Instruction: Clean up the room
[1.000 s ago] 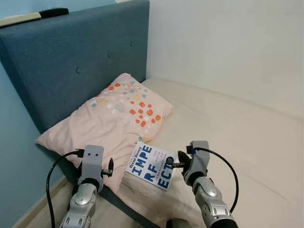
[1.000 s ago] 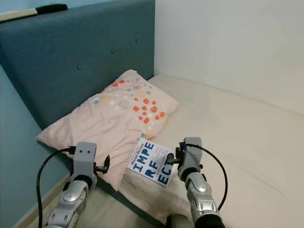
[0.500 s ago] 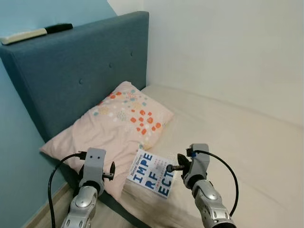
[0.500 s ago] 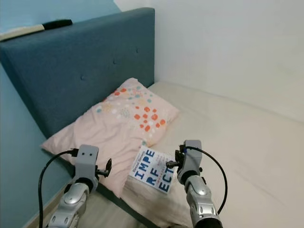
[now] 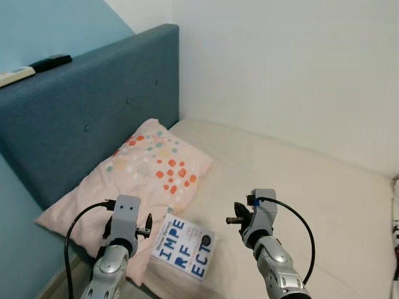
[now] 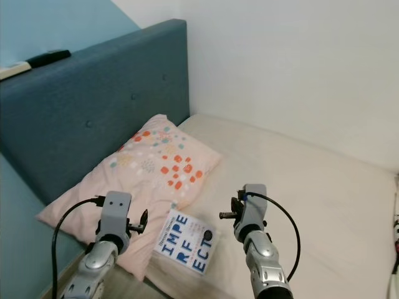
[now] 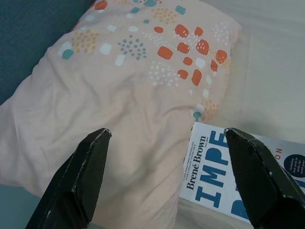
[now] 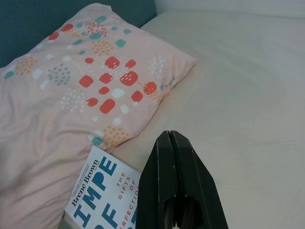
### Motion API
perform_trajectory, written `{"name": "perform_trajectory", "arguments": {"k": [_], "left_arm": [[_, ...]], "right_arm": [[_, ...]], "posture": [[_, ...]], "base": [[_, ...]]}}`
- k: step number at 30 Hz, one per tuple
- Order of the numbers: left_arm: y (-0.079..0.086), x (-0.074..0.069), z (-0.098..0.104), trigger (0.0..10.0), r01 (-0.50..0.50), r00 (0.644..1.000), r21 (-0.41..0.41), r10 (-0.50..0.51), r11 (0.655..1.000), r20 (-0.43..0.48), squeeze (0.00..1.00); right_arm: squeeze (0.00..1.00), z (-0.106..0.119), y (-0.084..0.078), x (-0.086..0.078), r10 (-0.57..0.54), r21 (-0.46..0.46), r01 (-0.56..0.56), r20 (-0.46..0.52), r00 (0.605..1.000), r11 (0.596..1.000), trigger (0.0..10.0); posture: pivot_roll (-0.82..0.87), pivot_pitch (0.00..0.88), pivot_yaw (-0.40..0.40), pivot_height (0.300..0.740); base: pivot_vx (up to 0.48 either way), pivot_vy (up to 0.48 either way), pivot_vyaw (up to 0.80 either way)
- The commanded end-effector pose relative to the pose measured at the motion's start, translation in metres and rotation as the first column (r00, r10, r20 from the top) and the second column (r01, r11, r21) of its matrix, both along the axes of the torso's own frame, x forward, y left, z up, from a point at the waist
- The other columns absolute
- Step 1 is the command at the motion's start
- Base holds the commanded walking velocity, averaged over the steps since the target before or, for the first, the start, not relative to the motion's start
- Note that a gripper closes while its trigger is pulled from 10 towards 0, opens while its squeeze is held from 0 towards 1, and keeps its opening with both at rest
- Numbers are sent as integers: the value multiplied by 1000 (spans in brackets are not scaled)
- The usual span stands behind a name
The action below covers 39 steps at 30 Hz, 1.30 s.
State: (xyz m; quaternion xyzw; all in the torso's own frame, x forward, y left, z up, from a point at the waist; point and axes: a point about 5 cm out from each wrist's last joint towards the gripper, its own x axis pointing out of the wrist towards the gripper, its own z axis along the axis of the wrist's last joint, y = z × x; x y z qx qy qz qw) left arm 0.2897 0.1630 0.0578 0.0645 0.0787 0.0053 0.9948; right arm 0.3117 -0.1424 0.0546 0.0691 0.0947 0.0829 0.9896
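Now the book (image 5: pixel 185 253) lies on the bed (image 5: pixel 324 199) between the wide-open, empty left gripper (image 5: pixel 144 225) and the closed, empty right gripper (image 5: pixel 232 220).

Book (image 5: pixel 184 248) cover, large blue letters: "IMPE / RF / ECT"
Book cover edge, small black print: "Brené Brown"
Book cover, small red print in the right wrist view: "THE GIFTS OF", then a word ending "…RFECTION"
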Motion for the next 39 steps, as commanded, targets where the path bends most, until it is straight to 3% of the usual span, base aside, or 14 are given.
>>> {"name": "perform_trajectory", "arguments": {"k": [1,16,17,20,29,39], "left_arm": [[4,-6,-10,10000,-1,999,10,2,1000,-38,0],[7,-16,-35,10000,5,991,38,0,999,-133,0],[11,-21,-50,10000,-18,981,45,26,999,-193,0],[14,-30,-67,10000,-29,962,66,45,997,-269,0],[14,-32,-69,10000,-50,959,41,60,998,-277,0],[8,-30,-69,10000,-30,968,52,42,998,-246,0]], "right_arm": [[0,-9,2,-5,8,9,-8,-41,999,1000,10000],[0,-35,7,-13,14,-33,-21,-204,979,999,10000],[0,-49,8,-20,19,-104,-50,-280,960,993,10000],[0,-60,6,-27,7,-154,-60,-325,946,986,10000],[0,-60,9,-27,36,-186,-96,-304,952,978,10000],[0,-60,13,-26,68,-151,-119,-307,949,981,10000]], "posture": [[16,76,-55,740],[14,74,-57,740],[11,71,-57,740],[9,71,-56,740],[7,73,-65,740],[6,79,-78,740]], "base": [[0,0,0],[0,0,0],[0,0,0],[0,0,0],[0,0,0],[0,0,-80]]}}
